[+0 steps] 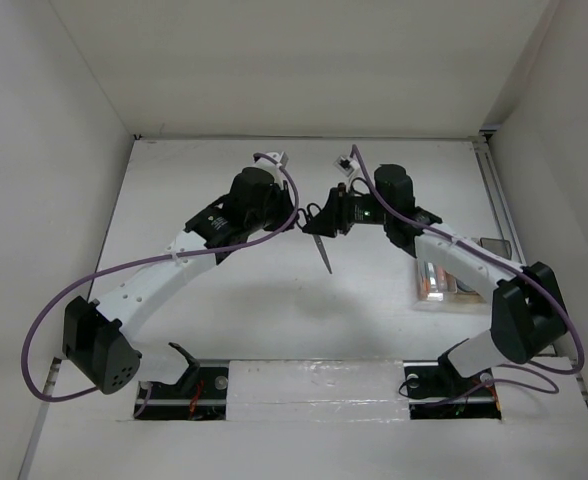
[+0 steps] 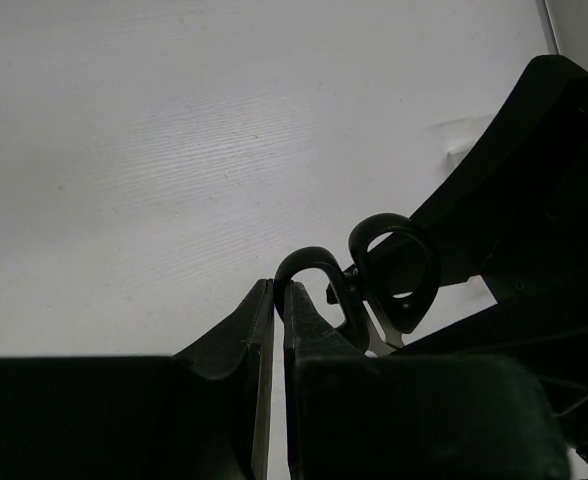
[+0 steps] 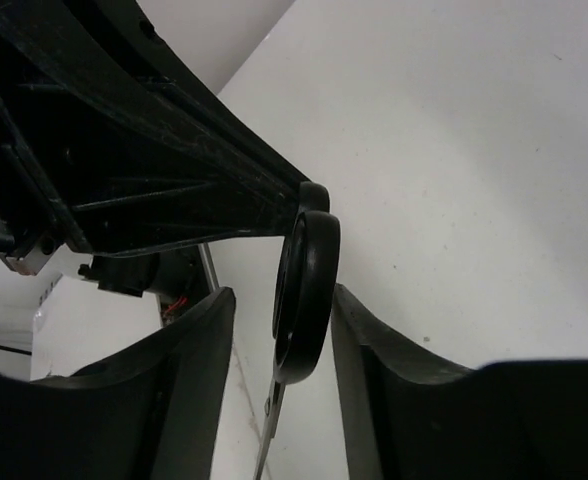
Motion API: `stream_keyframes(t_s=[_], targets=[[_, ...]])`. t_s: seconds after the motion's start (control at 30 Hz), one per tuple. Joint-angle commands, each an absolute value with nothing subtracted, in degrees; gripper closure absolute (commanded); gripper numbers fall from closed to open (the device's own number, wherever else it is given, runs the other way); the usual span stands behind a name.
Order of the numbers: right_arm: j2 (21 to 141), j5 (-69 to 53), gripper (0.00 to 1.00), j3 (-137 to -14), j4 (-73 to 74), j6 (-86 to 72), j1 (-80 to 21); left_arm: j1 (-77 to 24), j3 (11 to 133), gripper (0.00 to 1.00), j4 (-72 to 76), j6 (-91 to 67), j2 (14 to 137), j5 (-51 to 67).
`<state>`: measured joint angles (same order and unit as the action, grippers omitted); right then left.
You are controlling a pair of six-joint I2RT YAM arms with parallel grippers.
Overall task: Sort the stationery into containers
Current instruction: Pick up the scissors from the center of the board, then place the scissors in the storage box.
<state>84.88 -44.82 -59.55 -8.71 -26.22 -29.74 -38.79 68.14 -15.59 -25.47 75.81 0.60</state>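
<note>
**Mid-table:** On my overhead feed, both arms meet over the small black-handled scissors (image 1: 321, 238), whose blade tip points back toward the arm bases. The left gripper (image 1: 302, 222) reaches in from the left and the right gripper (image 1: 335, 218) from the right. The 2 are nearly nose to nose, with the handles between them.

**Left wrist feed:** The left gripper (image 2: 277, 290) has its jaws drawn to a thin slit. 1 of the 2 handle loops of the scissors (image 2: 312, 256) rises straight out of that slit, so I read the jaws as pinched on the loop's rim. The second loop sits just beyond, against the dark body of the other arm.

**Right wrist feed:** The right gripper (image 3: 281, 292) stands part-open around a loop of the scissors (image 3: 306, 300), seen edge-on. A clear gap shows between the loop and 1 finger. The opposite finger lies just beside the loop, and I cannot tell whether it touches. The blades hang below the loop, above the white table (image 3: 474, 150).

**Containers:** The clear plastic box (image 1: 432, 283) sits near the table's right edge, partly under the right forearm and well apart from the scissors. Something pink-orange shows inside it.
</note>
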Motion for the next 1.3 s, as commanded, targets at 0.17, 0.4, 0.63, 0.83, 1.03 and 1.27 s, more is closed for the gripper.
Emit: stream_keyframes(t_s=[0.17,0.4,0.63,0.83,1.03,1.27], targets=[[85.3,-44.6,1.0,-62.6,-13.5,-27.0,-30.8,-38.8,68.6,1.0,-12.4,-24.8,74.7,2.8],[80.5,-37.7,1.0,-64.3,0.5,-17.7,-27.9,-38.8,70.3,0.0,-19.0,-27.5,73.7,-5.3],[72.0,-0.6,1.0,-71.0,35.3,-5.7,-23.8,-38.8,73.8,0.0,-39.9,-31.0,69.8,-23.8],[62.3,5.1,1.0,-63.8,38.8,1.0,-10.5,-35.5,64.8,0.0,-37.2,-30.8,60.4,-21.5],[56.8,6.6,1.0,-63.1,37.6,15.3,-1.7,-35.5,57.9,0.0,-33.3,-29.7,55.2,-17.9],[66.1,4.6,1.0,-66.7,40.9,30.2,2.8,-35.5,56.6,0.0,-31.3,-28.1,51.2,-17.6]])
